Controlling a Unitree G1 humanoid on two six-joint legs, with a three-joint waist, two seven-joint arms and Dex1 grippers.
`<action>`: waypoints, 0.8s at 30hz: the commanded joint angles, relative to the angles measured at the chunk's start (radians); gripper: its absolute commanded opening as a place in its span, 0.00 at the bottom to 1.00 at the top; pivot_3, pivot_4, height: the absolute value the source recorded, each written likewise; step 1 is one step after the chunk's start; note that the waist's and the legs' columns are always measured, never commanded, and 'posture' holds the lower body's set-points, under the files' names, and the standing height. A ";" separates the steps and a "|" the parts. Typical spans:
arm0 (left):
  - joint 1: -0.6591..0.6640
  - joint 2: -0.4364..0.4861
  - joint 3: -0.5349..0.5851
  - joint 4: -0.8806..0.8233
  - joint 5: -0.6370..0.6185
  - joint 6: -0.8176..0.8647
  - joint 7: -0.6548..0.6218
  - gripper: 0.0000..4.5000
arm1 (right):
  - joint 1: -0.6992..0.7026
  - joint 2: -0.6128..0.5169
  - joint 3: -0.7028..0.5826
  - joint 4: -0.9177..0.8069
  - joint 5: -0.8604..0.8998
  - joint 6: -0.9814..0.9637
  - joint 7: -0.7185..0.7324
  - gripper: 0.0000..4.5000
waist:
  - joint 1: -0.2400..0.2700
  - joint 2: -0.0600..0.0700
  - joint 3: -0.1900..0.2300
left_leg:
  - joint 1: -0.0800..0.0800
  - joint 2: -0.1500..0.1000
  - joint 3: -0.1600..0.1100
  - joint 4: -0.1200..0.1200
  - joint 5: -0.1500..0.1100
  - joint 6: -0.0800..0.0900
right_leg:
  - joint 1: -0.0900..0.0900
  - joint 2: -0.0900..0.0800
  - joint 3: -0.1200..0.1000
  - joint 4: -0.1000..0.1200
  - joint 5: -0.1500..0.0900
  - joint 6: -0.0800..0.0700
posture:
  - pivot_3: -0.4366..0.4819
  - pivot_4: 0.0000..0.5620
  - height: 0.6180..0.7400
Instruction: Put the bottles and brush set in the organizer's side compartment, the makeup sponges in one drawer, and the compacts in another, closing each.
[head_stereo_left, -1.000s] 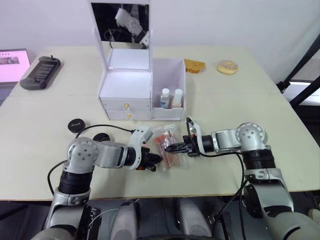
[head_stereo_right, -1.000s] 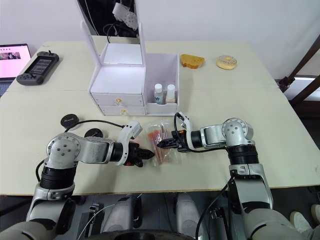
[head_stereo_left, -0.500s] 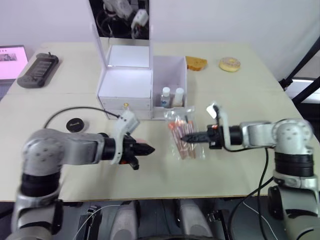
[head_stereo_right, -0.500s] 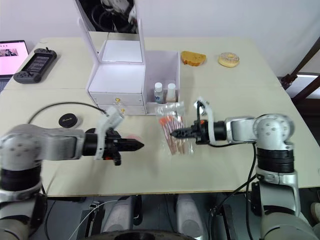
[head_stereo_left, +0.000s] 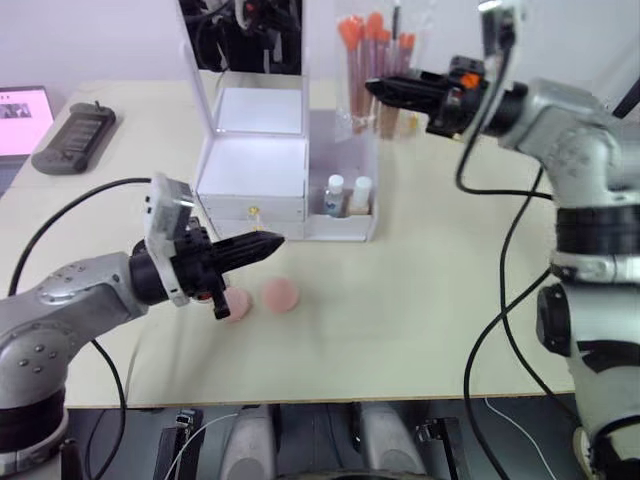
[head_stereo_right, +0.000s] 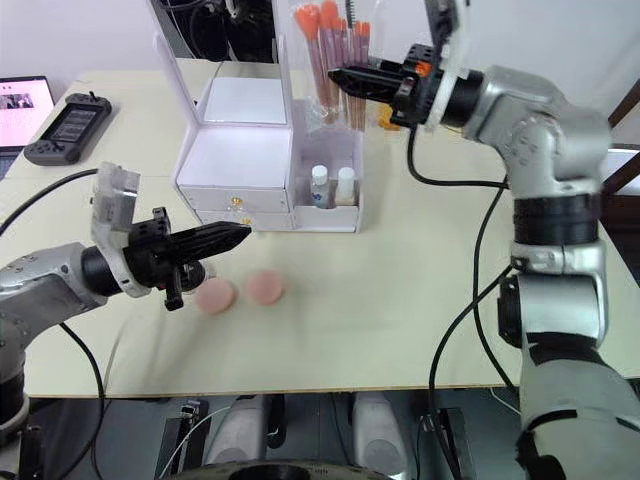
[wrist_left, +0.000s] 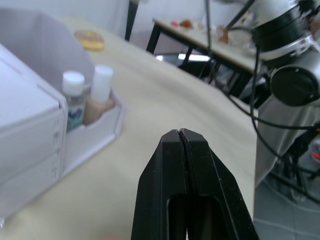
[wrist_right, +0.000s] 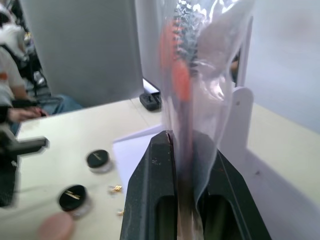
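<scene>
Brush set lifted off the worktop

My right tool (head_stereo_right: 345, 79) has carried the brush set (head_stereo_right: 330, 62) from the lower middle of the frame, where it lay flat on the worktop (head_stereo_right: 420, 270) a second ago, up to the top centre, hanging upright in its clear bag above the side compartment (head_stereo_right: 345, 150). My left tool (head_stereo_right: 232, 236), tips pressed together, has swung out leftward and risen, uncovering the two makeup sponges (head_stereo_right: 240, 292) low in the frame.

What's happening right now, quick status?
Right gripper shut on clear bag of orange-tipped brushes, held above white organizer's side compartment. Left gripper shut, empty. Pink sponges on table.
</scene>
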 joint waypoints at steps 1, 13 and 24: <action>0.013 -0.004 0.044 0.006 0.014 -0.077 -0.031 0.00 | -0.138 0.067 -0.008 0.333 -0.112 -0.263 0.095 0.01 | -0.001 0.000 0.000 | 0.000 0.000 0.000 0.000 0.000 0.000 | -0.001 0.001 0.000 0.001 0.000 0.000 | 0.48 0.27 0.98; 0.099 -0.003 0.052 -0.060 -0.033 -0.127 -0.014 0.00 | -0.217 0.195 -0.076 0.784 -0.288 -0.502 0.115 0.01 | -0.001 0.002 0.002 | 0.001 0.001 -0.001 0.001 0.002 -0.003 | -0.001 0.001 0.000 0.006 0.001 0.002 | 0.48 0.27 0.98; 0.103 0.009 0.028 -0.055 -0.015 -0.146 -0.014 0.00 | -0.186 0.247 -0.133 0.836 -0.381 -0.548 0.039 0.01 | -0.005 0.002 0.002 | 0.005 0.001 -0.002 0.002 0.006 -0.009 | -0.001 0.002 0.000 0.017 0.000 0.001 | 0.48 0.27 0.98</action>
